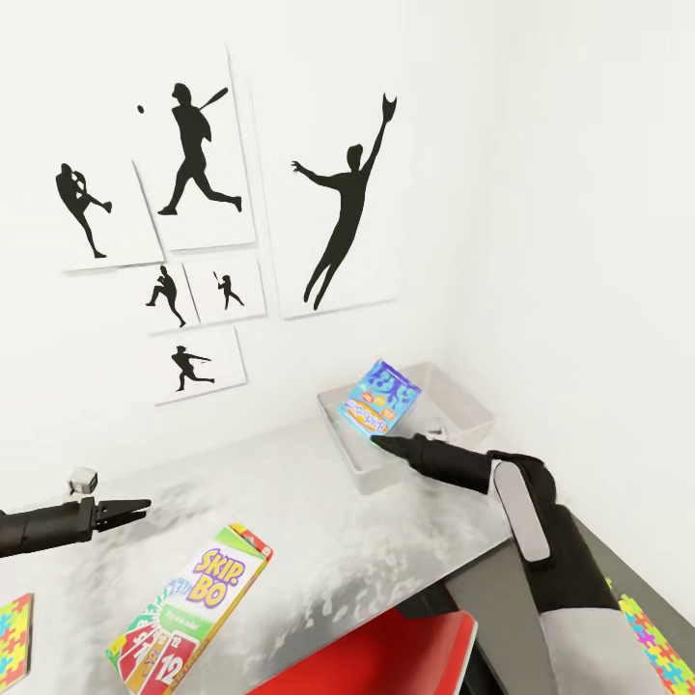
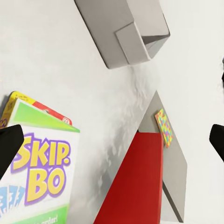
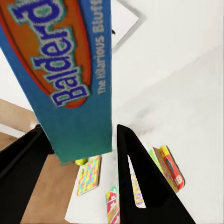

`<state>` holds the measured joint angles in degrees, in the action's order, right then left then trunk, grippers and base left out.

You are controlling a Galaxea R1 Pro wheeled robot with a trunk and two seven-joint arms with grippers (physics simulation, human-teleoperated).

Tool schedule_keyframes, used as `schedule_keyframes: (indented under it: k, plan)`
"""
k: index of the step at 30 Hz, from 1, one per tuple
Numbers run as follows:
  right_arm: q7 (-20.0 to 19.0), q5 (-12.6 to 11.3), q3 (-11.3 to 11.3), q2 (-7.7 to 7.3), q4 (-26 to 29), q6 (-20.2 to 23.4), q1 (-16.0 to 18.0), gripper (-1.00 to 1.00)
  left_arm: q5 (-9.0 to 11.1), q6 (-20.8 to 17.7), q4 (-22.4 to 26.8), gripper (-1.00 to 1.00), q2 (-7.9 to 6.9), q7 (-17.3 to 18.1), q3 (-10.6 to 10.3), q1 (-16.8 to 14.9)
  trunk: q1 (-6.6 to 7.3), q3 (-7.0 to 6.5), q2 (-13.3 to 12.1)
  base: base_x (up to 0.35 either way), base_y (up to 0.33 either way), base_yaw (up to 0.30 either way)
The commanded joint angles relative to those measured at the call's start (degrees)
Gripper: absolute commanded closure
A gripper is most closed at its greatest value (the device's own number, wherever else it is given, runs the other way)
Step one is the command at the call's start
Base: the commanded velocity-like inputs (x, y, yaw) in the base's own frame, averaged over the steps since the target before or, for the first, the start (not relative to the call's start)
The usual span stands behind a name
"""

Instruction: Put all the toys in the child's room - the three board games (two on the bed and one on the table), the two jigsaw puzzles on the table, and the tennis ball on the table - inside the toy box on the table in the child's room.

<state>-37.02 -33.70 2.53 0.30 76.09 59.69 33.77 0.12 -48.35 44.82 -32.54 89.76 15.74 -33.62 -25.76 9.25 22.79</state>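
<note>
- The counter (image 1: 319,502), a pale grey top against the white wall with its sports posters (image 1: 208,145), carries the task's things; a lower dark top joins it at the right.
- The toy box (image 1: 463,401), a light grey open bin, sits at the counter's far corner by the wall, so either arm must stretch forward to reach it.
- The blue board game (image 1: 382,398) is held on edge, tilted, over the toy box's left part. That is probably to let it slide in flat.
- The Skip-Bo game (image 1: 198,603) lies at the near edge of the counter, below the left tool, likely next to be taken.
- Two jigsaw puzzles show: one (image 1: 14,642) at the near left edge, one (image 1: 656,637) on the lower top at the right.
- The right tool (image 3: 84,144) grips the blue box's lower edge between its fingers.
- The left tool (image 1: 130,509) hovers above the counter, fingers spread wide in its wrist view, holding nothing.
</note>
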Motion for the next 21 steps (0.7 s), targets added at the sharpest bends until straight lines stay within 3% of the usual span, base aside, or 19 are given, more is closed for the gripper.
schedule_keyframes:
  k: [1, 6, 9, 21]
  plan:
    - [-0.4, 0.4, 0.3, 0.01, -2.2, 0.3, 2.4, 1.00, 0.0, -0.6, 0.0, -1.00, -0.04, 0.2, 0.0, 0.0, -0.03, 0.13, 0.1, 0.000, 0.000, 0.000]
    - [-0.5, 0.3, 0.8, -0.43, -13.0, 0.3, 10.8, 1.00, 0.0, -0.6, 0.0, -1.00, 0.00, 0.2, 0.0, 0.0, -0.03, 0.13, 0.1, 0.000, 0.000, 0.000]
    - [-0.6, 0.3, 0.9, -1.52, -21.2, 0.3, 16.8, 1.00, 0.0, -0.6, 0.0, -1.00, 0.01, 0.2, 0.0, 0.0, -0.03, 0.13, 0.1, 0.000, 0.000, 0.000]
    - [0.1, 0.4, 1.1, -5.36, -43.9, 0.0, 31.4, 1.00, 0.0, -0.6, 0.0, -1.00, 0.10, 0.2, 0.0, 0.0, -0.03, 0.13, 0.1, 0.000, 0.000, 0.000]
